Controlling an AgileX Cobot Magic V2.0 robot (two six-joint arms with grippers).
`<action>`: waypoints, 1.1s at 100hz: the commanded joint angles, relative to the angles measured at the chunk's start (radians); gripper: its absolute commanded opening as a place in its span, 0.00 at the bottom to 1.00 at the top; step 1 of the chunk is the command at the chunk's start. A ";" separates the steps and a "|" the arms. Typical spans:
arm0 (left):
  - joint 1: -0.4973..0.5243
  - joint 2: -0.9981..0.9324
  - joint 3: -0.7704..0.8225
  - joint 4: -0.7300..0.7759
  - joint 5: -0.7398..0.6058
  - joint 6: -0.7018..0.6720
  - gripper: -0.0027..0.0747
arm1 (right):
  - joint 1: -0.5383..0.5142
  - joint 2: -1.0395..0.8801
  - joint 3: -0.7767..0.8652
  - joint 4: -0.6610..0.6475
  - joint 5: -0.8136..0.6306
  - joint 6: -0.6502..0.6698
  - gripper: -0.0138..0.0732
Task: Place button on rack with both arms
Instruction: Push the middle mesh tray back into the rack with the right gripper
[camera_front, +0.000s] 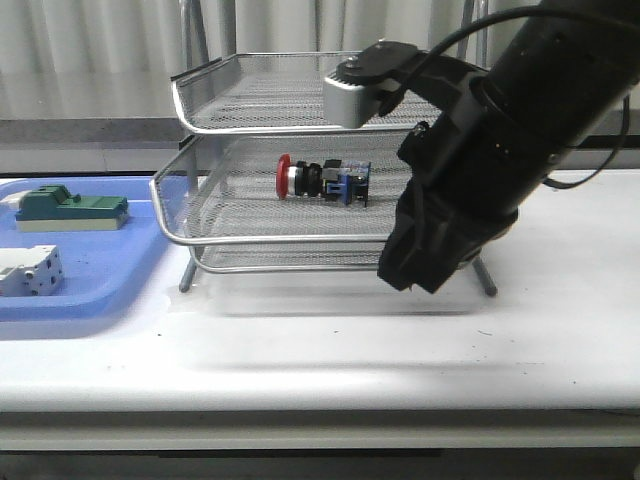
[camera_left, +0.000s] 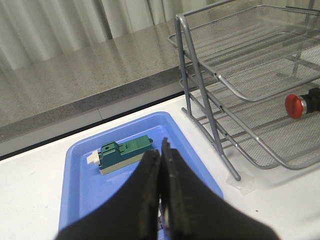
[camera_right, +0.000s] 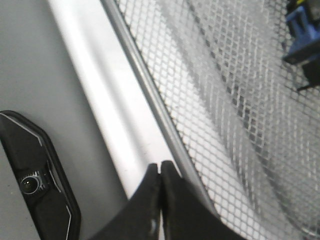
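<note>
White table, grey curtains behind. Going from the left, our left gripper (camera_left: 161, 165) is held up off to the side, pointing towards the blue plastic tray (camera_left: 82, 190), fingers pinched together on nothing. The red-headed push-button switch (camera_front: 322, 180) already lies on the silver wire-mesh rack (camera_front: 175, 215)'s middle tier, long axis sideways, red cap pointing left. Our right gripper (camera_right: 160, 172), also closed and empty, sits by the rack's front rail, nearer the button.

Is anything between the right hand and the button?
Yes. The button lies inside the rack's middle tray, and the closed right hand sits outside that tray's mesh wall and rim.
</note>
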 joint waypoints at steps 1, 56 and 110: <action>0.002 0.006 -0.028 -0.007 -0.085 -0.013 0.01 | -0.034 -0.013 -0.071 -0.009 -0.042 -0.007 0.08; 0.002 0.006 -0.022 -0.007 -0.083 -0.013 0.01 | -0.064 0.010 -0.115 -0.010 0.057 0.051 0.08; 0.002 0.006 -0.022 -0.007 -0.083 -0.013 0.01 | -0.087 -0.240 -0.112 -0.045 0.149 0.369 0.09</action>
